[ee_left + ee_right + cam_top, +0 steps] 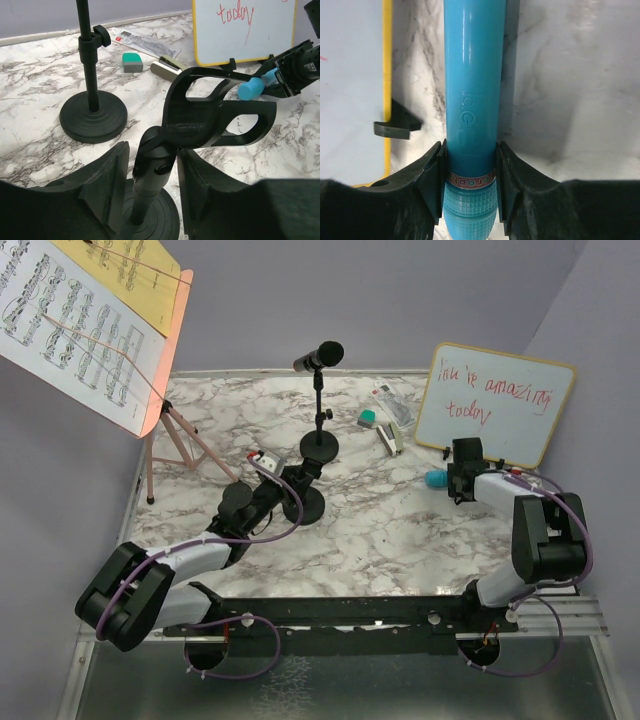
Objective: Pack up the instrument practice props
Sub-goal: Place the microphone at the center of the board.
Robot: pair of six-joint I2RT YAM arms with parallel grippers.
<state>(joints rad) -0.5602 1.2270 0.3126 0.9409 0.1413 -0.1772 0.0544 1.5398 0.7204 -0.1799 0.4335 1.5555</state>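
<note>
Fingers point(100, 190) of my left gripper point(152, 152) stand either side of the near mic pole point(150, 185), below its empty clip point(200, 115); I cannot tell whether they grip it. Behind it, the second pole point(320, 410) stands upright, carrying the black microphone point(318, 357). My right gripper point(470, 147) fingers point(427, 180) clamp the blue microphone point(470, 90), just beside the whiteboard point(350, 75).

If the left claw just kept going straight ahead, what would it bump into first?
The near mic pole: it stands right between the fingers of the left gripper, so its shaft and empty clip would be hit almost at once. Farther on, depth is unclear.
</note>
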